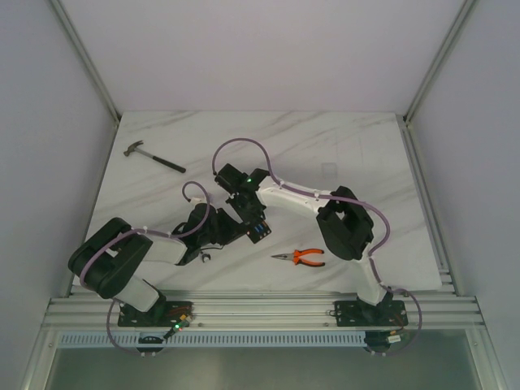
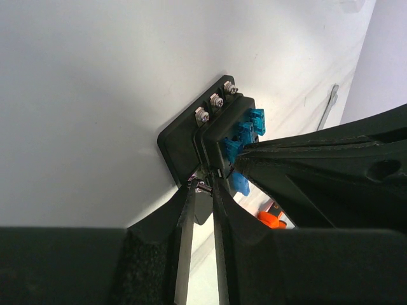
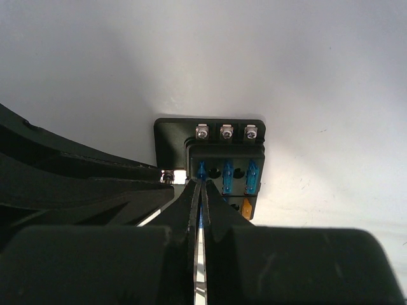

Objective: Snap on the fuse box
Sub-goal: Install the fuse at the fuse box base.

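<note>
The fuse box [image 1: 260, 233] is a small black square box with blue fuses, lying on the white table between both arms. In the left wrist view the fuse box [image 2: 191, 136] shows three screws along its top edge. My left gripper [image 2: 203, 184] is shut on its near edge, beside a small screw. In the right wrist view my right gripper [image 3: 203, 181] is shut on a blue fuse [image 3: 201, 169] in the left slot of the fuse box [image 3: 170, 136]. Two more blue fuses and an orange one sit to the right. In the top view both grippers [image 1: 237, 231] [image 1: 253, 221] meet at the box.
Orange-handled pliers [image 1: 301, 257] lie just right of the box, also in the left wrist view [image 2: 272, 218]. A hammer [image 1: 153, 157] lies at the back left. White walls enclose the marble table [image 1: 357, 154].
</note>
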### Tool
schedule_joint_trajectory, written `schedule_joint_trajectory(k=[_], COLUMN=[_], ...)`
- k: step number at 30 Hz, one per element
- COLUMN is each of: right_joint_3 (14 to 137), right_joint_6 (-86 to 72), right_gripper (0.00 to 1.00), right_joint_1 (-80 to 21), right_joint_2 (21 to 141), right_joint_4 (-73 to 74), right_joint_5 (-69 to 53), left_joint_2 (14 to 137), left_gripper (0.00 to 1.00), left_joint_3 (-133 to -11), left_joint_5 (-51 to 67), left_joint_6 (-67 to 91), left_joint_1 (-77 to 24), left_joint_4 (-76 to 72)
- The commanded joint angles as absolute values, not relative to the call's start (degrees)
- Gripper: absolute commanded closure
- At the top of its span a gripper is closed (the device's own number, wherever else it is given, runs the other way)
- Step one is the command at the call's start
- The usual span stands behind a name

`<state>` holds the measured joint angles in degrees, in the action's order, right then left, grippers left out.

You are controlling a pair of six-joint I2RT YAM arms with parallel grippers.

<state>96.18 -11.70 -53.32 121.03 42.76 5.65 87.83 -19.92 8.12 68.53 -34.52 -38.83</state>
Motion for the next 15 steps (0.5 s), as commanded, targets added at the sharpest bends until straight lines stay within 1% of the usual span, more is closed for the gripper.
schedule_joint_trajectory(k=[1,6,15], right_joint_3=[94.71,95.43,92.91], right_joint_6=[-11.17,-11.26,-12.29], right_gripper=[1.0,1.0,1.0], right_joint_1=[-53.52,-53.45,-53.5], right_joint_2=[129.61,132.8,138.51], right_joint_4=[43.78,43.73,41.07], right_joint_5=[5.92,5.73,6.78], left_joint_2=[89.0,88.75,88.95], left_gripper=[0.74,0.74,0.74], left_joint_3=[-19.5,-19.27,-19.0], left_joint_5=[6.9,6.81,6.89], left_joint_6=[68.37,68.47,68.66], left_joint_1=[-34.72,-34.72,-34.81], left_joint_4=[-36.61,-36.64,-37.24])
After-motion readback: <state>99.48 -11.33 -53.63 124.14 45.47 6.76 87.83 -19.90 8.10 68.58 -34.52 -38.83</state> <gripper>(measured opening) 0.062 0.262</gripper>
